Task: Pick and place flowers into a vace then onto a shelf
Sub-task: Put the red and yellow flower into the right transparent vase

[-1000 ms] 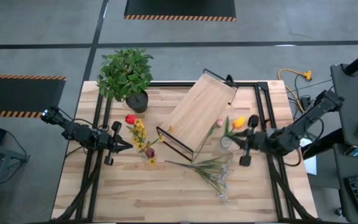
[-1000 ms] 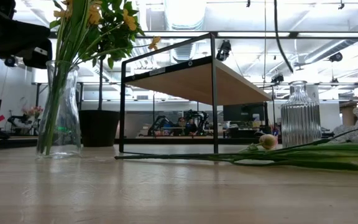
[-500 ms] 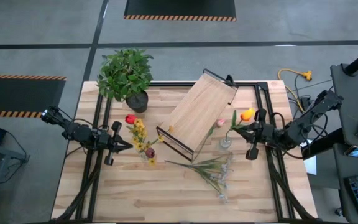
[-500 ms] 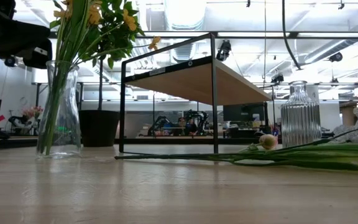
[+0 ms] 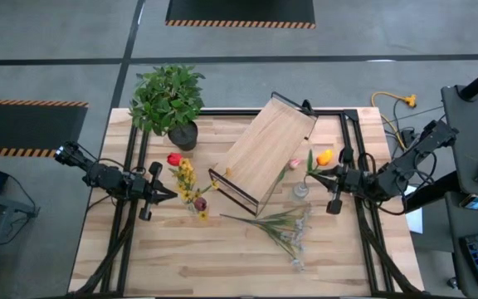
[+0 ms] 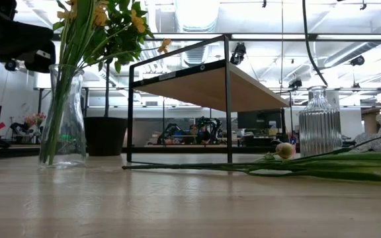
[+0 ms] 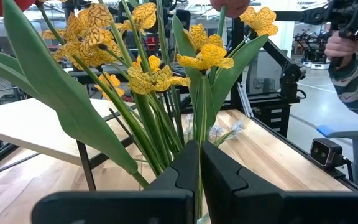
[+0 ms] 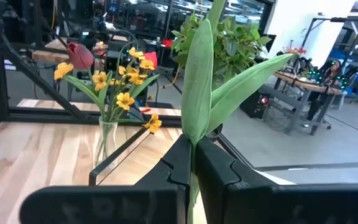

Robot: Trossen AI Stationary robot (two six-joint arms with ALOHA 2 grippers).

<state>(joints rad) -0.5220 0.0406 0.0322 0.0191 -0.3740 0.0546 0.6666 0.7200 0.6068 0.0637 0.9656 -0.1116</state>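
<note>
My right gripper (image 5: 316, 175) is shut on an orange flower (image 5: 325, 157) and holds it high, just right of a ribbed glass vase (image 5: 302, 191) that stands empty on the table. A pink flower (image 5: 294, 164) leans by the shelf (image 5: 264, 149), a pale board on a black frame that stands at an angle mid-table. Several loose flowers (image 5: 282, 226) lie flat in front of it. My left gripper (image 5: 171, 193) is shut and level, just left of a clear vase (image 5: 191, 198) of yellow and red flowers. My right gripper pinches the orange flower's green stem (image 8: 194, 144) between its two fingers, where two long leaves sheathe it. The fingers come level from the table's right side and lie across the stem. The flower stands upright and is lifted clear of the table.
A bushy potted plant (image 5: 168, 100) stands at the table's far left corner. Black frame rails run along both sides of the table. Bare planks lie along the near edge. A person's hand and striped sleeve (image 7: 347, 56) show in the room beyond.
My right gripper has drawn back a little toward the table's right edge, still shut on the orange flower. The blossom has shifted right with it, away from the ribbed vase, and the stem has stayed upright.
</note>
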